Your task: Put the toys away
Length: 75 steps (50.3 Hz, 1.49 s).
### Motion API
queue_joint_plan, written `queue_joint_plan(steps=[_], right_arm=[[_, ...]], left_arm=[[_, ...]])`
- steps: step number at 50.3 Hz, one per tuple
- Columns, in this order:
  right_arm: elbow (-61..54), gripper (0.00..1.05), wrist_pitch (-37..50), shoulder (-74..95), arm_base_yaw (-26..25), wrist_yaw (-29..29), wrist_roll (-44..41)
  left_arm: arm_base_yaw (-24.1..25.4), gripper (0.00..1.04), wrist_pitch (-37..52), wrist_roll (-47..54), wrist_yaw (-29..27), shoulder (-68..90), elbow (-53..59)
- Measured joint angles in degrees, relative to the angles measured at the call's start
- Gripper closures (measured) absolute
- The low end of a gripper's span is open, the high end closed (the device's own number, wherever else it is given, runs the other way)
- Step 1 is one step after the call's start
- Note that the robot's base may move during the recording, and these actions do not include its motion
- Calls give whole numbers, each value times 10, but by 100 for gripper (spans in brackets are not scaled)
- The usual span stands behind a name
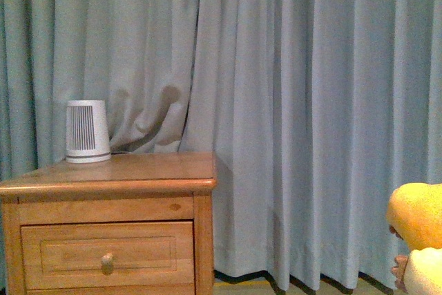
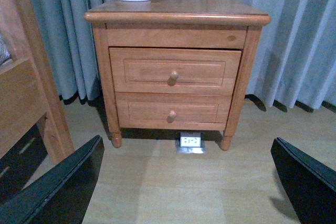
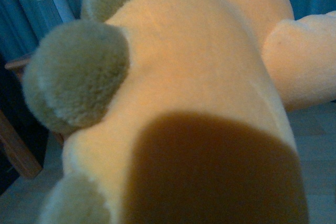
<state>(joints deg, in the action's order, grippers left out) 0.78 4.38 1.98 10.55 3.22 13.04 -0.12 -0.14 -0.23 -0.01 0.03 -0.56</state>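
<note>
Grey-blue curtains (image 1: 311,101) hang behind the wooden nightstand (image 1: 110,177), and the plush toy (image 1: 418,222) shows low at the right, filling the right wrist view, so you cannot tell if your right pincer pinches it; move slowly and leave the spread left pincer (image 2: 186,141) free.

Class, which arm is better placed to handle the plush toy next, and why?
Right, probably: the plush toy fills its wrist view. The left gripper hangs open and empty, facing the nightstand, no toy in sight.
</note>
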Motion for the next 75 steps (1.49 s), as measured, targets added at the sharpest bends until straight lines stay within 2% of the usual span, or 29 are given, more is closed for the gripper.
queue_joint_plan(steps=[75], right_arm=[[0, 83, 0, -1, 1, 1, 0]], left_arm=[[1, 6, 0, 0, 0, 0, 0]])
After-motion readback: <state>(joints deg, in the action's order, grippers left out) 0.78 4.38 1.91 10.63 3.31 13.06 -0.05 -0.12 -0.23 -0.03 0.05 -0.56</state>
